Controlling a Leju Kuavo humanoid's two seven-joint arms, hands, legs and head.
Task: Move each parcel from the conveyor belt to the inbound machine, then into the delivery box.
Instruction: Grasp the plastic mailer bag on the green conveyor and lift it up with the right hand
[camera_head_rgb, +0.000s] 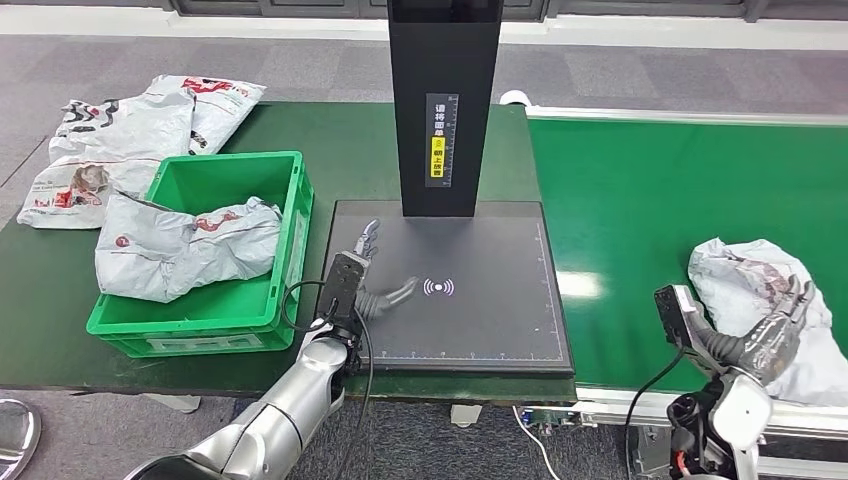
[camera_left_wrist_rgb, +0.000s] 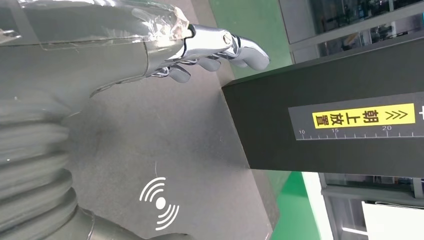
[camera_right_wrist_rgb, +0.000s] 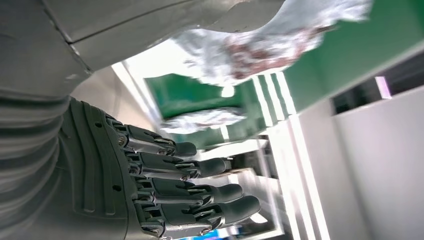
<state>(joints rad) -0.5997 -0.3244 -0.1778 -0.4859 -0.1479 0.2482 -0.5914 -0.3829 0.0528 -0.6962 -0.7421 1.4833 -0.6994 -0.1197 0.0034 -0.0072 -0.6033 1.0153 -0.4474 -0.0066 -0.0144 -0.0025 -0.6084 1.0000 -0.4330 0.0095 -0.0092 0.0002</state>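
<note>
The right hand (camera_head_rgb: 765, 340) lies against a crumpled parcel (camera_head_rgb: 760, 290) on the conveyor belt (camera_head_rgb: 640, 200), fingers (camera_right_wrist_rgb: 200, 192) straight and apart beside it; the left hand (camera_head_rgb: 375, 285) hovers empty, fingers spread, over the inbound machine (camera_head_rgb: 480, 320).

yellow label (camera_left_wrist_rgb: 364, 118) "朝上放置" on scanner column (camera_left_wrist_rgb: 320, 130)

Parcel-sorting station: conveyor belt (camera_head_rgb: 680, 180), scanning machine (camera_head_rgb: 445, 290), crate (camera_head_rgb: 225, 180).
</note>
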